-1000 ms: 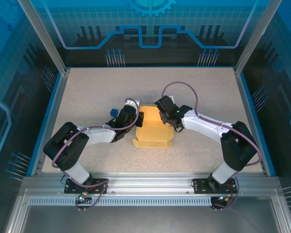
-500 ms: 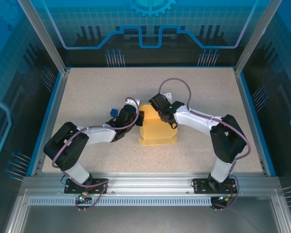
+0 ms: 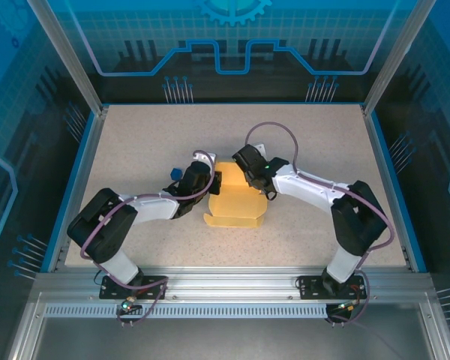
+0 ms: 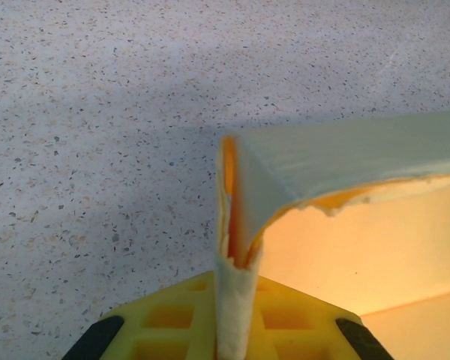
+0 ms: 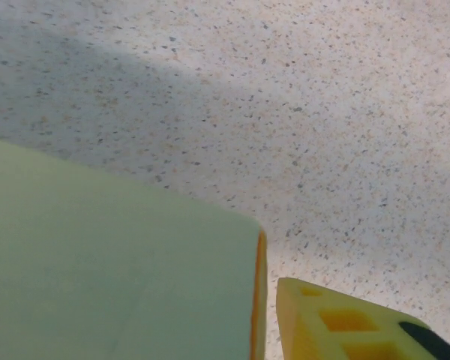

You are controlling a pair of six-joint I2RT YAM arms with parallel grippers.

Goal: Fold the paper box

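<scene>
As you scan from the left, left rim: the blue table edge (image 3: 73, 191) runs close by the left arm's (image 3: 116, 221) elbow, so you have little slack there.
Far-left room: the bare speckled table (image 3: 142, 139) lies open from the left arm up to the far edge.
Left gripper (image 3: 214, 182): clamped on the left side of the paper box (image 3: 236, 204). In your left wrist view a doubled strip of card stands pinched between the yellow fingers (image 4: 172, 330).
Paper box: pale yellow, at the table's middle, between the two grippers. Its left side is raised, and its near edge lies on the table with a notched flap showing.
Near room: a band of bare table separates the box from the near rail (image 3: 232, 281).
Right gripper (image 3: 249, 180): at the box's far right corner. Your right wrist view gives one yellow finger (image 5: 345, 326) just beside the card's edge, so you cannot tell whether the claw is apart or together.
Right room: the table is open beyond the right arm (image 3: 315, 191) to the right rim (image 3: 394, 187) and the far edge.
Change: half a second ago the box's near edge looked squarer and sat further right. It now reaches further left, and the right elbow has shifted slightly right. The left arm has not moved.
</scene>
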